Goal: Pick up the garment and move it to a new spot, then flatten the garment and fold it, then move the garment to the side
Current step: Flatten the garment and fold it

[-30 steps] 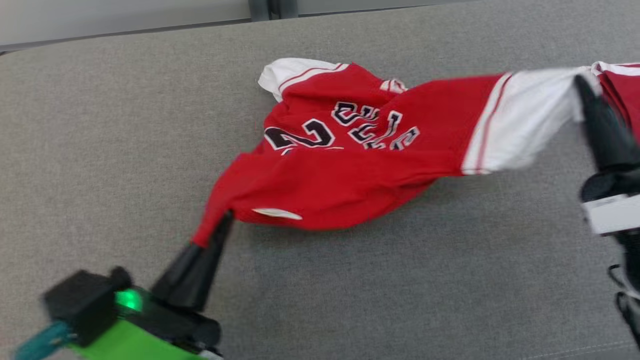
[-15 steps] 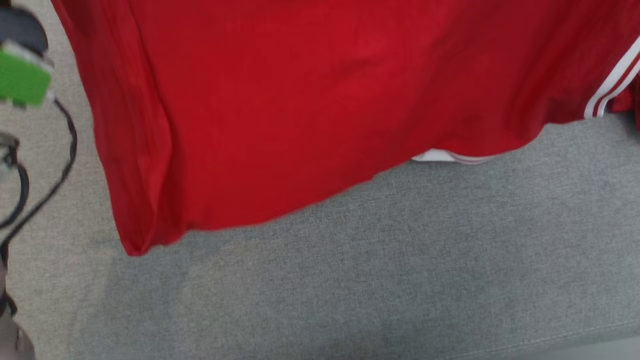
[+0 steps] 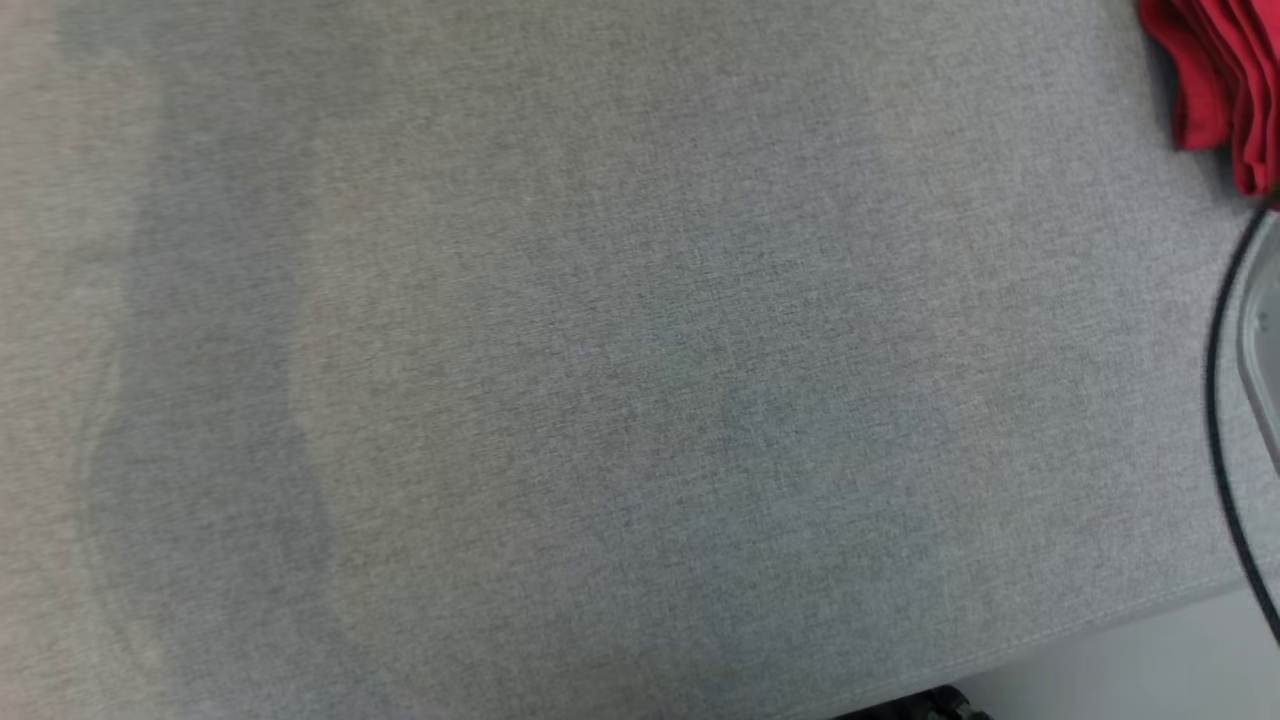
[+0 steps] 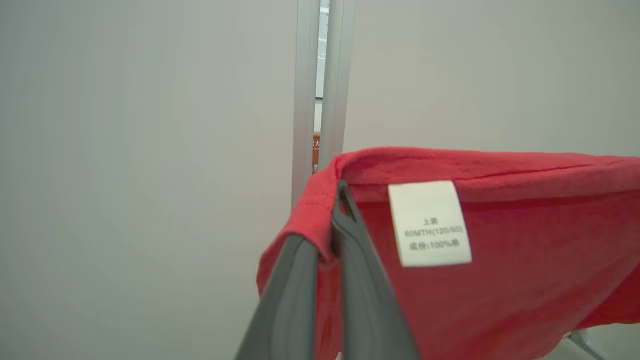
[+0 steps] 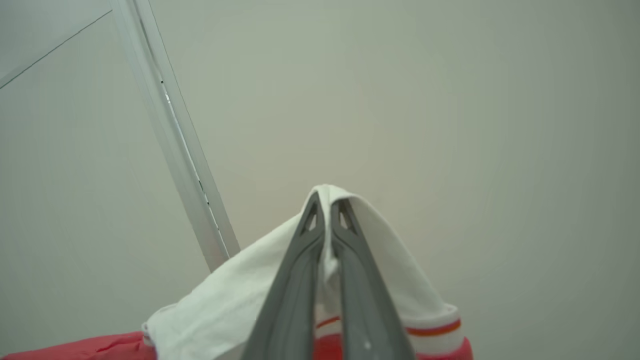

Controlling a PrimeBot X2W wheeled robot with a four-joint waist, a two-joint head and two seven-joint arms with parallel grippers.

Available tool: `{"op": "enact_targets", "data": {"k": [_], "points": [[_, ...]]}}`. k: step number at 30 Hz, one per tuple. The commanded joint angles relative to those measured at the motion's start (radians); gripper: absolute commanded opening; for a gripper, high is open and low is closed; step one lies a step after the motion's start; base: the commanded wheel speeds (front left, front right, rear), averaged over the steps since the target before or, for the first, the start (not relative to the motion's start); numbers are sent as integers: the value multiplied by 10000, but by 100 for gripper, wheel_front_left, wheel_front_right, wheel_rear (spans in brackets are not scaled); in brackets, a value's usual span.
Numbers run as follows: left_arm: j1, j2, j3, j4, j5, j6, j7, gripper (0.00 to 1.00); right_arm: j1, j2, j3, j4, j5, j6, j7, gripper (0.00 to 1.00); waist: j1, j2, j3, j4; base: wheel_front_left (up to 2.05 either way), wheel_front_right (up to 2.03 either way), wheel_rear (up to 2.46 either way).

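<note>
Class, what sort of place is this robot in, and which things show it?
Likely an indoor lab or test room for folding clothes: a wide grey fabric surface, plain pale wall panels with a metal post, a red garment.

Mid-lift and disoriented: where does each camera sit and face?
Head view: on the head, looking down at the grey surface; garment at upper right, pale forearm at right edge.
Left wrist view: faces wall and post; left gripper pinches the red hem.
Right wrist view: faces the wall; right gripper pinches the white sleeve.
Shared: garment, post.
</note>
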Motion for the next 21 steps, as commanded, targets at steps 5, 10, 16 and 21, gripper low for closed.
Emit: {"op": "enact_targets", "data": {"k": [5, 10, 16, 21], "points": [[1061, 121, -189, 1021, -321, -462, -624, 0, 1468, 47, 1131, 129, 1069, 7, -569, 0, -2, 0, 680, -380, 0, 0, 0], [3454, 316, -786, 1009, -813, -713, -1142, 0, 4488, -476, 2406, -992, 2432, 7, -914, 0, -2, 0, 473, -294, 0, 0, 0], [7078, 1049, -2023, -180, -1582, -753, -1528, 0, 8686, -1764, 3553, -2536, 3877, 7, -1607, 0, -2, 0, -466, -137, 0, 0, 0], [10186, 1367, -2144, -1336, -2035, -555, -2297, 0, 11507, -2568, 3987, -3252, 4508, 6, -2141, 0, -2, 0, -1769, -98, 0, 0, 0]]}}
